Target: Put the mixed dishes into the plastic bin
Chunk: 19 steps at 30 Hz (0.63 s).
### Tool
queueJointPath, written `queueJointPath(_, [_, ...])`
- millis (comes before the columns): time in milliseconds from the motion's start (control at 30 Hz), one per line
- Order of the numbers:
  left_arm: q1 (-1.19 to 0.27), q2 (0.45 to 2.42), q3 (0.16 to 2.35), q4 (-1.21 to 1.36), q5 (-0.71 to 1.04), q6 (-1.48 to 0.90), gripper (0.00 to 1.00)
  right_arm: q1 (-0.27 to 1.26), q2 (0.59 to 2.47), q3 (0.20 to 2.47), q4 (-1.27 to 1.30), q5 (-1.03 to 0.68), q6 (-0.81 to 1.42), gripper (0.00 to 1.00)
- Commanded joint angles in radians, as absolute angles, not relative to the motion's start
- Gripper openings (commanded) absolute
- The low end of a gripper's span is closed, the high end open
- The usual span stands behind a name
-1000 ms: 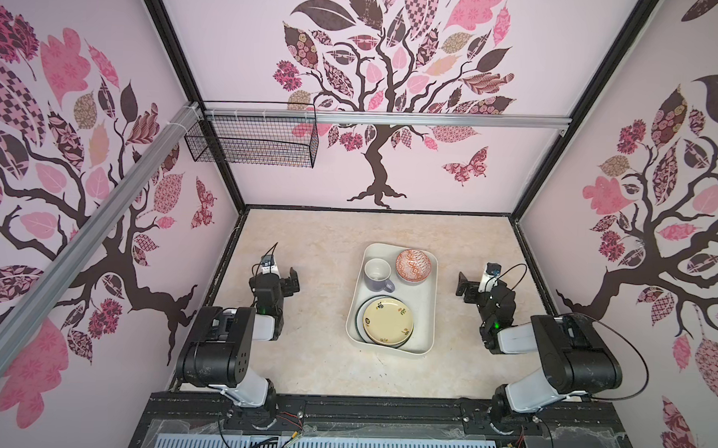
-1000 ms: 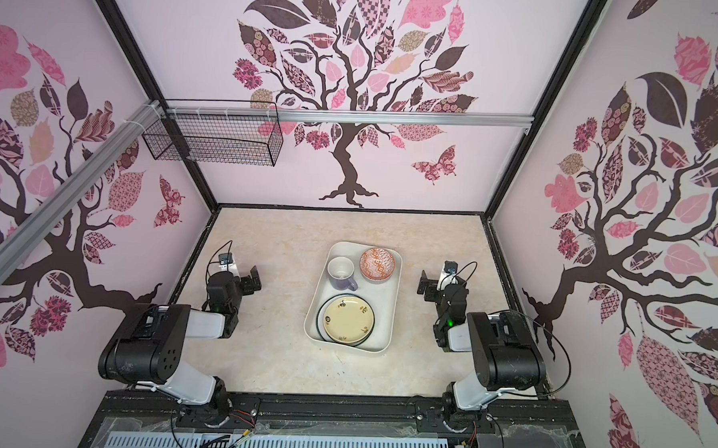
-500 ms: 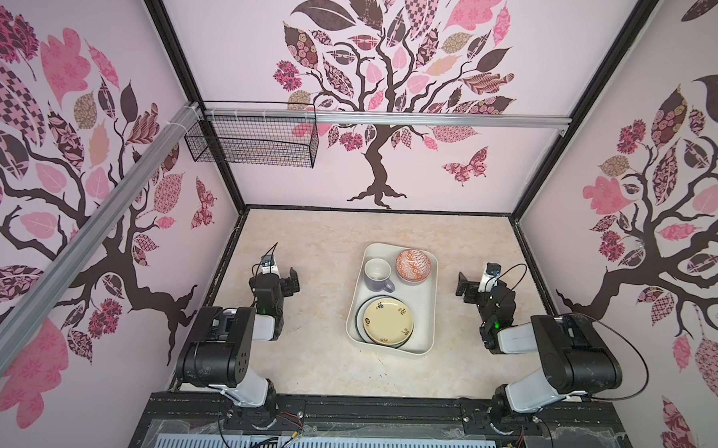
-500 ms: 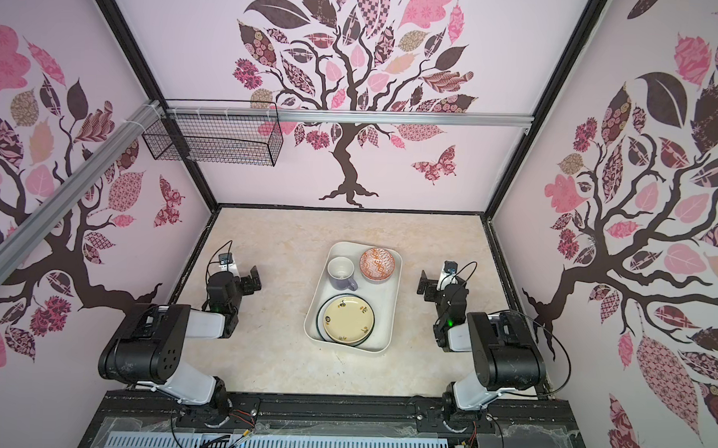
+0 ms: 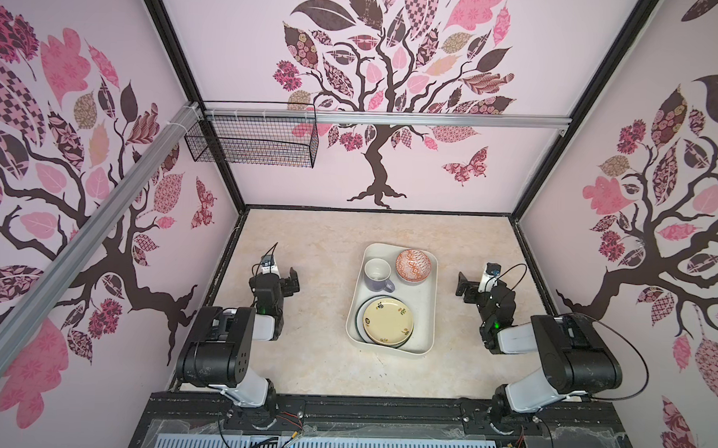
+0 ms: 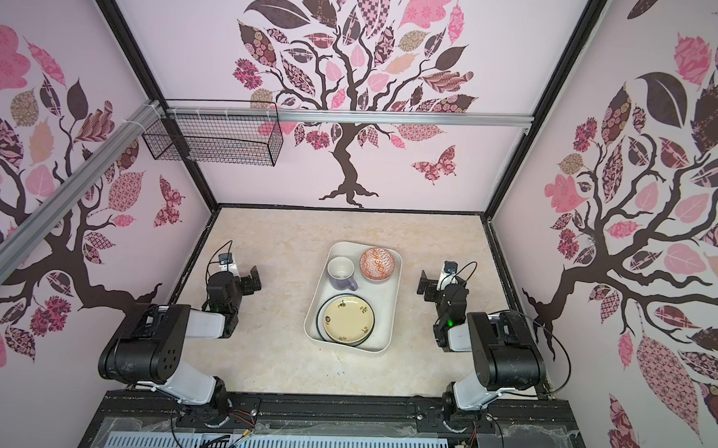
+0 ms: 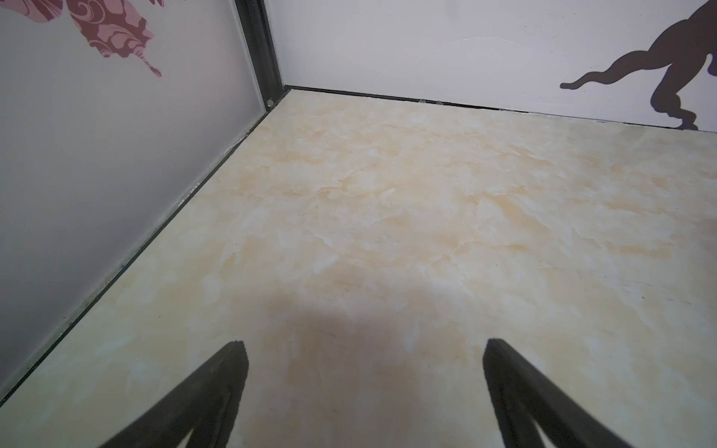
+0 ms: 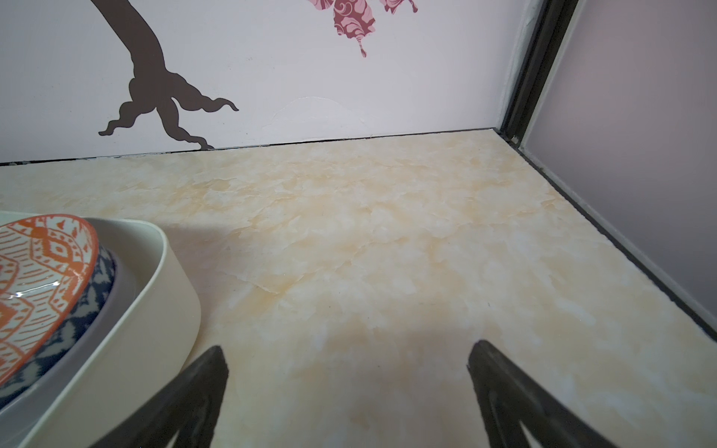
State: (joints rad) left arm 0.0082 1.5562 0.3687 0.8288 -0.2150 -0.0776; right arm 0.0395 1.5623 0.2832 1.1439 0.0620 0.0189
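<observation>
On the marble worktop (image 5: 322, 356), the bin (image 5: 422, 311) sits at its middle with mug (image 5: 378, 273), bowl (image 5: 414, 265) and plates (image 5: 387, 321) inside. My left gripper (image 7: 364, 349) and right gripper (image 8: 345, 349) flank it, wide open and empty. Loading looks done to me; next I'd only park clear.

Wire basket (image 5: 250, 141) above marbled tabletop (image 5: 322, 356)

marbled table (image 5: 322, 356), plastic bin (image 5: 421, 300) atop

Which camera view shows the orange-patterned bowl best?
Best in both top views: the orange-patterned bowl appears whole inside the plastic bin. The right wrist view shows only a cropped part; the left wrist view shows none.
</observation>
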Motion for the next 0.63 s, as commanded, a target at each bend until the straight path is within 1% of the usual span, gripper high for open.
queueJointPath(0, [0.012,1.547,0.390,0.850,-0.207,-0.068,0.98,0.038,1.556,0.290,1.142,0.056,0.022,1.00])
queueJointPath(367, [0.012,1.549,0.391,0.847,-0.207,-0.067,0.98,0.037,1.556,0.290,1.142,0.057,0.023,0.99])
queueJointPath(400, [0.010,1.552,0.395,0.840,-0.196,-0.064,0.98,0.038,1.555,0.290,1.141,0.057,0.022,1.00])
queueJointPath(433, [0.012,1.567,0.397,0.856,-0.132,-0.040,0.98,0.037,1.555,0.290,1.142,0.056,0.022,0.99])
queueJointPath(500, [0.025,1.580,0.401,0.870,-0.076,-0.037,0.98,0.037,1.556,0.291,1.141,0.056,0.023,1.00])
queueJointPath(567, [0.025,1.561,0.406,0.824,-0.071,-0.035,0.98,0.037,1.556,0.290,1.140,0.055,0.022,1.00])
queueJointPath(600, [0.026,1.569,0.402,0.850,-0.075,-0.037,0.98,0.038,1.557,0.290,1.140,0.056,0.021,1.00])
